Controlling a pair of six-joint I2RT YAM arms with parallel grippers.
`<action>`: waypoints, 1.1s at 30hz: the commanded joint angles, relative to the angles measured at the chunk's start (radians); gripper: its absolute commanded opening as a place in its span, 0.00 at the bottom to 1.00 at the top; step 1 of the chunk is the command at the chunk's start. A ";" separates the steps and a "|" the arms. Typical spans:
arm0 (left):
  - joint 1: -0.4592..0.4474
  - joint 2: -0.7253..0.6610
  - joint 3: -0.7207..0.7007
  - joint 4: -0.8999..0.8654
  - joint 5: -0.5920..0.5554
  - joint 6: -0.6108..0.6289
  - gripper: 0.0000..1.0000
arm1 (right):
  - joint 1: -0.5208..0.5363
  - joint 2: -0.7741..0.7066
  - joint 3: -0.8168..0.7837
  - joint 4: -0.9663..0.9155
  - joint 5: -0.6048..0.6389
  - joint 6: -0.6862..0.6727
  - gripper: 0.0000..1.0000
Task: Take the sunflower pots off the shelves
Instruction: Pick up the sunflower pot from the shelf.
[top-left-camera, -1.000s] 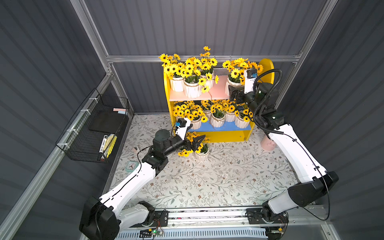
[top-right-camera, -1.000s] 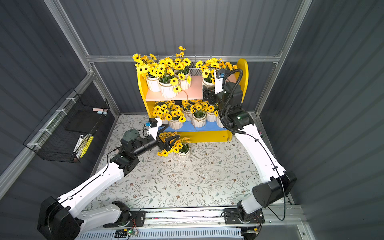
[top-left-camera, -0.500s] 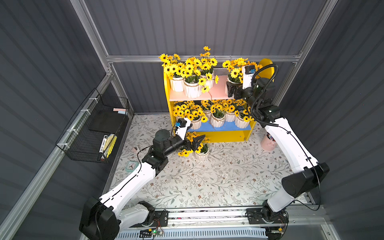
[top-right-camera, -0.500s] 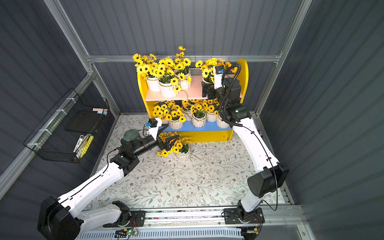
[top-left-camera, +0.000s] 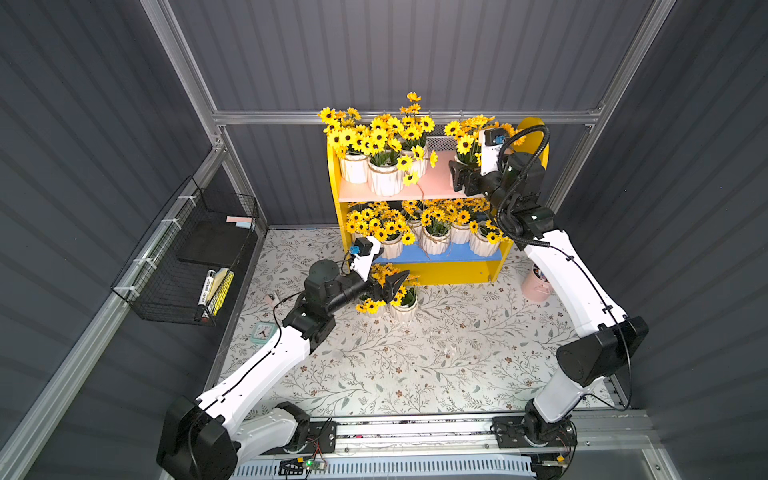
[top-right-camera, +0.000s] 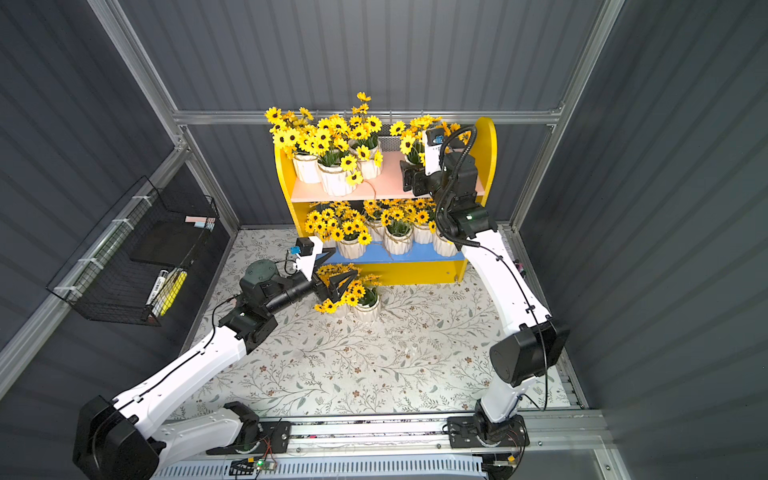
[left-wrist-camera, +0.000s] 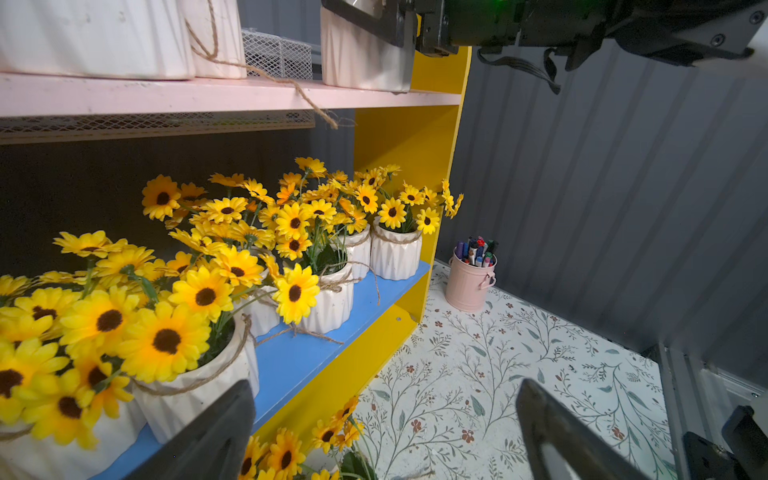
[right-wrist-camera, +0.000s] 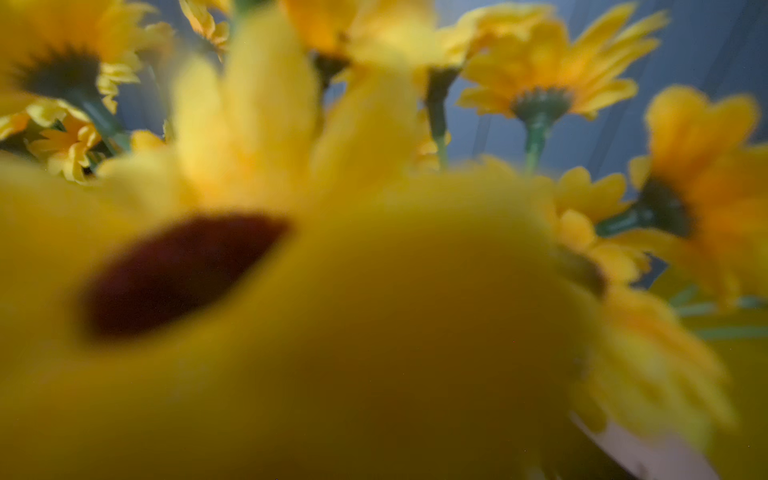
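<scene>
ok so the shelves (top-left-camera: 436, 272) sit at the back of the floral mat (top-left-camera: 415, 361) and most of the sunflower pots (top-left-camera: 434, 241) are on them: a packed row on the blue lower board (top-left-camera: 451, 253), three bunched at one end of the pink upper board (top-left-camera: 432, 187), and a lone pot (left-wrist-camera: 361, 62) at the other end by the yellow side panel. At least one more, call it the floor pot (top-left-camera: 404, 311), stands off the unit on the mat just in front of it. The left gripper (top-right-camera: 344, 264) hangs over the floor pot's flowers with its fingers (left-wrist-camera: 208, 436) spread wide and nothing between them. The right gripper (top-left-camera: 461, 178) is up at the lone pot; the left wrist view shows one black finger (left-wrist-camera: 390, 25) flat against its white side, but whether the pair is actually squeezing it or just straddling it, I can't tell. The right wrist view is all blurry yellow petals. A pink cup of pens (left-wrist-camera: 469, 286) sits on the mat beside the shelves, and a black wire basket (top-left-camera: 187, 257) hangs on the side wall
</scene>
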 joint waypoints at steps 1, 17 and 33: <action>-0.001 -0.032 -0.011 0.002 -0.011 0.026 0.99 | -0.005 -0.015 -0.036 0.016 0.000 -0.045 0.70; -0.001 -0.037 -0.007 -0.007 -0.015 0.036 0.99 | -0.003 -0.078 -0.020 0.069 -0.062 -0.036 0.00; 0.000 -0.036 -0.001 -0.007 -0.010 0.034 1.00 | 0.046 -0.152 -0.011 0.071 -0.067 -0.081 0.00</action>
